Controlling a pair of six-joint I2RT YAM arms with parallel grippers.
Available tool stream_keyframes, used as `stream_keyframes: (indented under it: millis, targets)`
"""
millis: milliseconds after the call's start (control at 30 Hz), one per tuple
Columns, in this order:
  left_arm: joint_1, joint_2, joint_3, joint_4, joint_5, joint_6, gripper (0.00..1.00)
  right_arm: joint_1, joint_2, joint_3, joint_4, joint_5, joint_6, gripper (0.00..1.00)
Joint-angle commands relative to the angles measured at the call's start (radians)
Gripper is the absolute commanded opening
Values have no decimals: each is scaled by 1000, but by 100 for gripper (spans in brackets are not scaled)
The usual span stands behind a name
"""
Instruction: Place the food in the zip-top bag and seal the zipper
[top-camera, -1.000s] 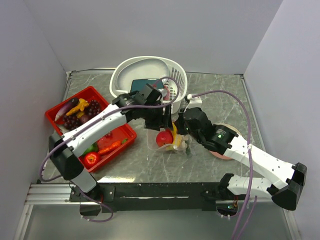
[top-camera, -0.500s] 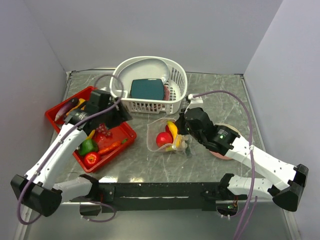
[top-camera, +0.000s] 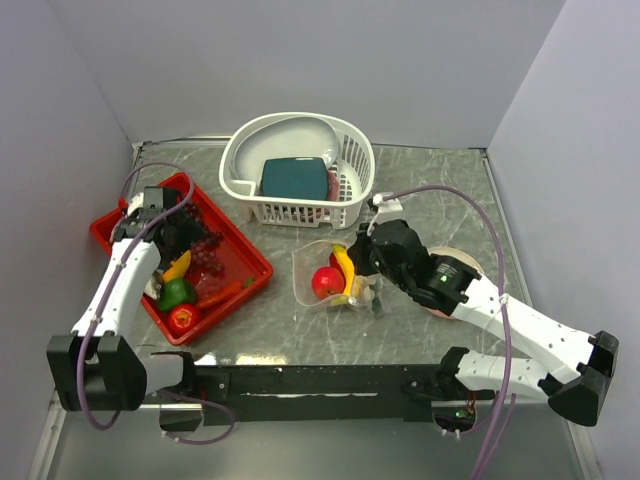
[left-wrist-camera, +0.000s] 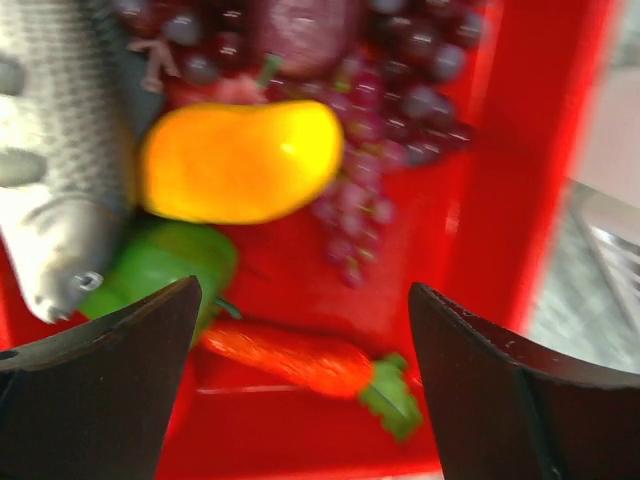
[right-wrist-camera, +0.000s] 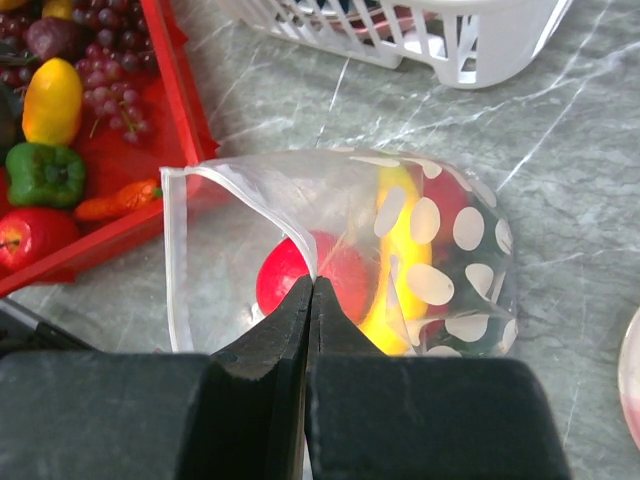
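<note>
The spotted zip-top bag (top-camera: 335, 272) lies open at the table's middle, with a red tomato (right-wrist-camera: 300, 272) and a yellow banana (right-wrist-camera: 400, 275) inside. My right gripper (right-wrist-camera: 311, 282) is shut on the bag's open rim, on the zipper edge (right-wrist-camera: 240, 178), and holds the mouth up. My left gripper (left-wrist-camera: 300, 330) is open and empty over the red tray (top-camera: 245, 262), above an orange carrot (left-wrist-camera: 290, 358). A yellow mango (left-wrist-camera: 240, 162), a green pepper (left-wrist-camera: 165, 265) and purple grapes (left-wrist-camera: 385, 110) lie in the tray below it.
A white slotted basket (top-camera: 300, 165) with a teal block (top-camera: 295, 178) stands at the back. A silver toy fish (left-wrist-camera: 55, 190) lies in the tray. A round pink plate (top-camera: 452, 272) lies under my right arm. Grey walls close both sides.
My left arm has swung from the bag back to the left and now hangs over the red tray. My right gripper has kept its hold on the bag's rim.
</note>
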Motion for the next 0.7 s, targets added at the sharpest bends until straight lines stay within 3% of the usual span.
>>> stream_keyframes:
  millis: [0,667]
  targets:
    - [5,42,-18,28,-118,-22,92,-8,-39,-14,43,-20,-21,0]
    - [48,328,30,103,-188,30,99,-17,-60,-52,75,-75,-26,0]
